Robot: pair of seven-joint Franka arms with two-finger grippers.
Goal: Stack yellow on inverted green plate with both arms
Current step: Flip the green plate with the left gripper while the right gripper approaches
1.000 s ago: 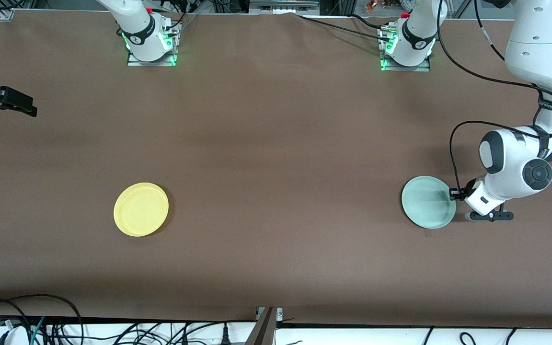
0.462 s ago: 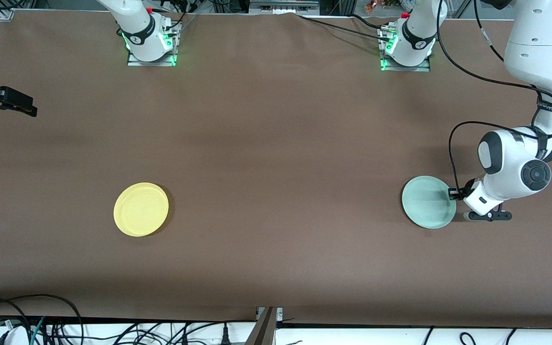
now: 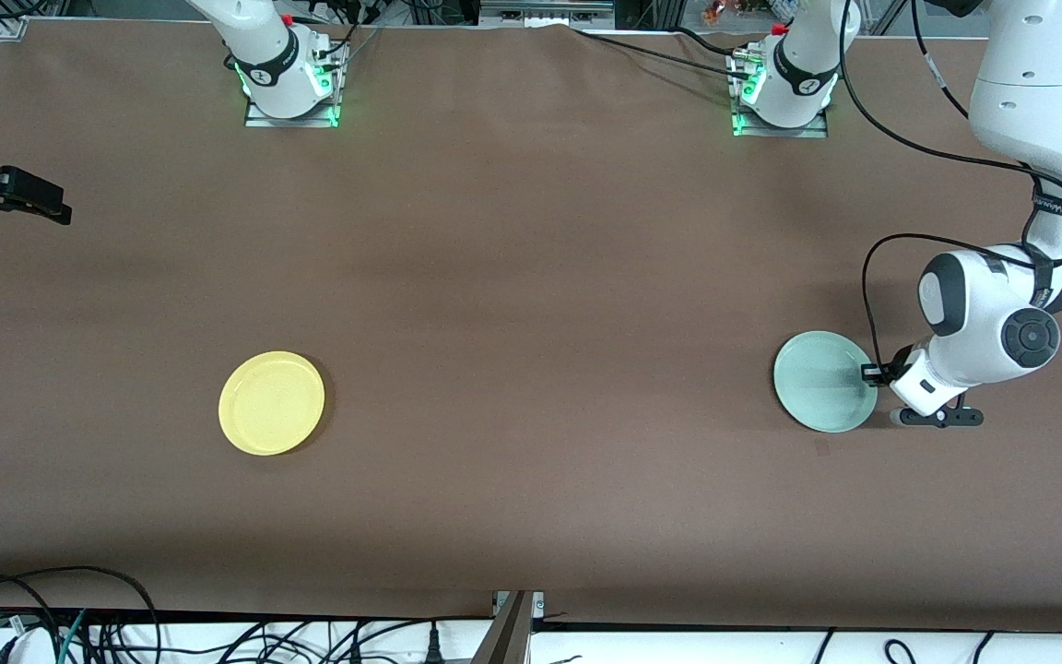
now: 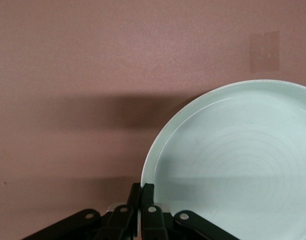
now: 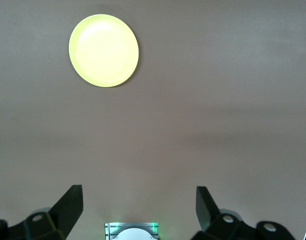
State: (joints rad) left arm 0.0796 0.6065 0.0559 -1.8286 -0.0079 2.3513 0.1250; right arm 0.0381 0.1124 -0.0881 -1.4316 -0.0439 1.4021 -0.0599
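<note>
The pale mint green plate (image 3: 824, 382) sits hollow side up toward the left arm's end of the table. My left gripper (image 3: 867, 373) comes in low from the side and is shut on its rim. The left wrist view shows both fingers (image 4: 148, 192) pinched together on the edge of the green plate (image 4: 238, 160). The yellow plate (image 3: 271, 403) lies rim up toward the right arm's end, also in the right wrist view (image 5: 103, 50). My right gripper (image 3: 56, 207) waits open high over the table's edge, its fingers (image 5: 70, 202) wide apart around nothing.
A small tape mark (image 3: 823, 447) lies on the brown table just nearer the front camera than the green plate. The two arm bases (image 3: 289, 88) (image 3: 782, 92) stand along the edge farthest from the camera. Cables (image 3: 79, 618) hang below the nearest edge.
My left gripper's fingers have closed onto the green plate's rim. The plate has shifted slightly. The right arm and yellow plate have not moved.
</note>
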